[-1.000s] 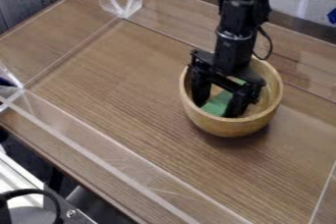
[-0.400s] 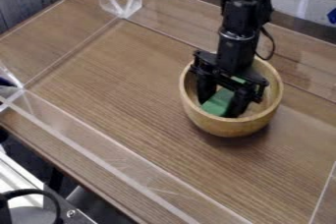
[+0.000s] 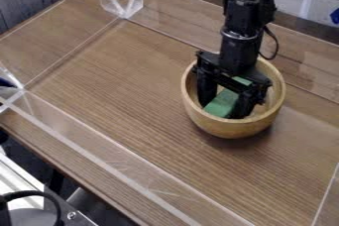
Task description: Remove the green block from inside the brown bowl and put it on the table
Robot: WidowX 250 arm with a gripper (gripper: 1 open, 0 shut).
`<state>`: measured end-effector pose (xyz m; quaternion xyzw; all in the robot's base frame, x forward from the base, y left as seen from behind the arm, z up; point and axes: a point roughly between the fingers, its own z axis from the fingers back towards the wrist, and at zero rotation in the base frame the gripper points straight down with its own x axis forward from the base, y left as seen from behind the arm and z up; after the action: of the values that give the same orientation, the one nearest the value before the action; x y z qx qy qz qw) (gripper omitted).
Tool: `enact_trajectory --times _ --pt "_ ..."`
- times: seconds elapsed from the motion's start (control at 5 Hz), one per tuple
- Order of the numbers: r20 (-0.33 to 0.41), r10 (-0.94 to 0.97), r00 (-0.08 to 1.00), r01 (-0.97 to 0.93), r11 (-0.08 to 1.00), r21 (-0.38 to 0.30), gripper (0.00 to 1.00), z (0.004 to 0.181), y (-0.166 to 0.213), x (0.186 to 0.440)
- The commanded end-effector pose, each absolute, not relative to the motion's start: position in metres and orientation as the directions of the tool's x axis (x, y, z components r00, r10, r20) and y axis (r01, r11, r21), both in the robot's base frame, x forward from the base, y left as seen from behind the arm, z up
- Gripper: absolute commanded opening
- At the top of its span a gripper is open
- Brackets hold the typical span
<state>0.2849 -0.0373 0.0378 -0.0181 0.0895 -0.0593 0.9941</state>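
Bright green block (image 3: 221, 103) lies in the brown bowl (image 3: 233, 123) near the table's (image 3: 106, 81) right edge, jaws wide astride it.

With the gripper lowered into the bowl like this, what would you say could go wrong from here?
1. The open gripper straddles the green block inside the brown bowl; if its fingers close off-centre, the block may twist or slip out.
2. The fingers stand close to the bowl's thick walls, so closing or lifting might catch the rim and drag or tip the bowl.
3. A weak grip could drop the block back in before it reaches the table.
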Motion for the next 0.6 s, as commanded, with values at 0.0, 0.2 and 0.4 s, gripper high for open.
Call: enact_trajectory --times 0.0,0.2,0.4 --pt "-0.079 -0.126 0.989 0.122 0.991 -0.051 0.00 0.0591 -0.0383 0.3005" --pt "-0.081 -0.128 0.988 0.124 0.991 -0.054 1.00 0.0594 -0.0385 0.3005" --pt "-0.085 -0.130 0.988 0.125 0.991 -0.056 1.00 0.0566 -0.0384 0.3016"
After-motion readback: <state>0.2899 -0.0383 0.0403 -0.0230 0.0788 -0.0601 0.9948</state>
